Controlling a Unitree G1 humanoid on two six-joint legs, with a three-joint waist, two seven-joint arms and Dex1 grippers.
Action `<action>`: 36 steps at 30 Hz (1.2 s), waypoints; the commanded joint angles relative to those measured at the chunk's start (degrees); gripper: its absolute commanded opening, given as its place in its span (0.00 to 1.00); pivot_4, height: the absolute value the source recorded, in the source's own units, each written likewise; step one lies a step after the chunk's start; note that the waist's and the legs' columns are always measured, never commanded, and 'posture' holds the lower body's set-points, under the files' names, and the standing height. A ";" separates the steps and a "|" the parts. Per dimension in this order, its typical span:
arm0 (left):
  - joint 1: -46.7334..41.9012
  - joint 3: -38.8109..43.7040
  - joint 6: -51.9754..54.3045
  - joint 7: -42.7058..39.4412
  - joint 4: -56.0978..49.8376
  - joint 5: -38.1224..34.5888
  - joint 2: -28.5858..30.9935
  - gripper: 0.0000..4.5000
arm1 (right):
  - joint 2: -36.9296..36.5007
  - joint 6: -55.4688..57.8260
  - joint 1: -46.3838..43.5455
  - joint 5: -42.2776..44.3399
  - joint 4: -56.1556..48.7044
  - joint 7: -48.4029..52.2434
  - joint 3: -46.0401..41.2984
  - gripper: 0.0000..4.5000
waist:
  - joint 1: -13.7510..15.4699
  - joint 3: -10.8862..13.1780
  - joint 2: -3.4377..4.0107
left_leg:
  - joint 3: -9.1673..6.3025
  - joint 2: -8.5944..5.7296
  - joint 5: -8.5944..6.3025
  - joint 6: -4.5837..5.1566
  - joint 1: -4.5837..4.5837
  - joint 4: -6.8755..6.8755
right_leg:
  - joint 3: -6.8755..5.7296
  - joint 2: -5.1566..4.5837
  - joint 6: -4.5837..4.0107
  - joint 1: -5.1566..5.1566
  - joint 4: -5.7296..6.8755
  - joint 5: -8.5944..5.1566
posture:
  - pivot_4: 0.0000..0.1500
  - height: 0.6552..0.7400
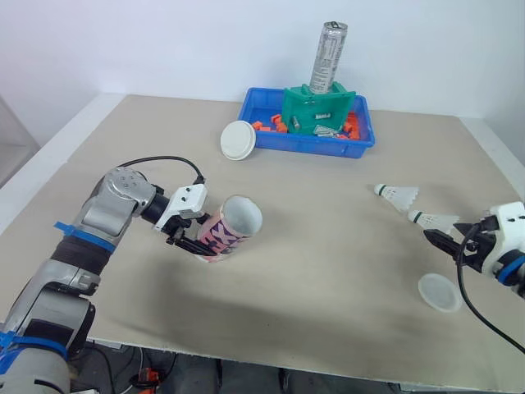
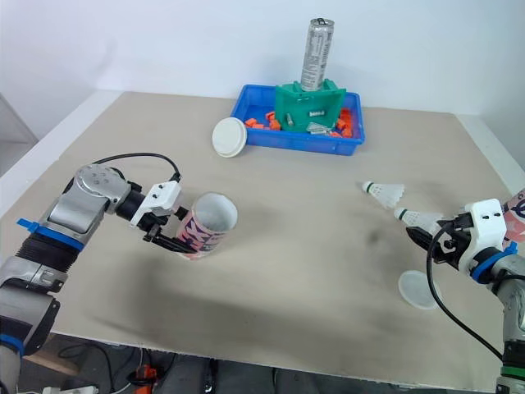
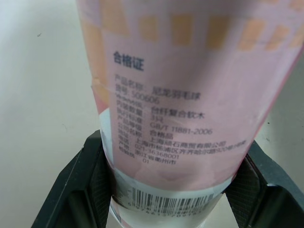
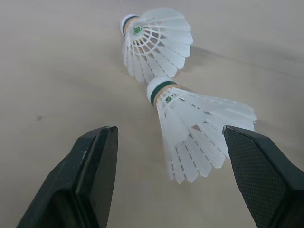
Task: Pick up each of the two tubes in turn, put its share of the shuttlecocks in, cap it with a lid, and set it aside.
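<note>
My left gripper (image 1: 187,236) is shut on the lower end of a pink tube (image 1: 230,227), which tilts with its open mouth up and to the right. The left wrist view shows the tube's label (image 3: 180,95) between both black fingers (image 3: 83,185). Two white shuttlecocks lie on the table at the right, one farther (image 1: 398,195) and one nearer (image 1: 435,220). My right gripper (image 1: 443,240) is open at the feather end of the nearer shuttlecock (image 4: 199,128), whose feathers lie between the fingers without touching them. A white lid (image 1: 440,291) lies flat beside that gripper. A second white lid (image 1: 238,139) leans against the bin.
A blue bin (image 1: 308,144) at the back holds orange pieces, a green holder (image 1: 318,109) and a tall metal can (image 1: 329,56). Something pink and patterned (image 2: 517,212) shows at the right edge. The table's front edge runs close below both arms.
</note>
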 commanded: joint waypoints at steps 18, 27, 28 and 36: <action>1.61 -1.04 1.37 -0.52 -2.62 0.71 -0.20 0.65 | -1.61 -4.17 -0.02 1.99 -2.05 -2.49 -1.87 0.03 | 0.00 0.00 0.01 | -0.03 0.00 0.00 0.00 0.03 -0.12 | 0.00 0.03 -0.01 0.02 0.00 -0.08 | 1.00 0.85; 0.88 -1.72 0.98 -0.52 -1.83 0.64 -0.49 0.65 | -11.93 1.02 -7.90 9.19 -29.97 5.61 4.06 0.03 | -0.17 0.01 0.29 | -0.05 0.01 0.00 -0.01 0.05 -0.13 | -0.01 0.04 -0.05 0.00 0.00 -0.11 | 1.00 0.85; 0.79 -1.77 0.94 -0.52 -1.75 0.62 -0.49 0.65 | -12.55 1.52 -9.80 10.17 -32.87 6.67 6.37 0.03 | -0.19 0.01 0.28 | -0.03 0.03 -0.01 -0.01 0.07 -0.16 | -0.01 0.04 -0.06 -0.01 0.00 -0.11 | 1.00 0.85; -0.11 -1.75 0.50 -0.52 0.11 0.92 -0.84 0.65 | -11.54 -3.70 -22.98 5.71 -40.88 17.36 28.91 0.03 | 0.13 0.04 0.15 | -0.08 0.01 -0.03 -0.05 -0.13 -0.19 | -0.15 -0.04 -0.17 -0.04 -0.06 -0.34 | 1.00 0.85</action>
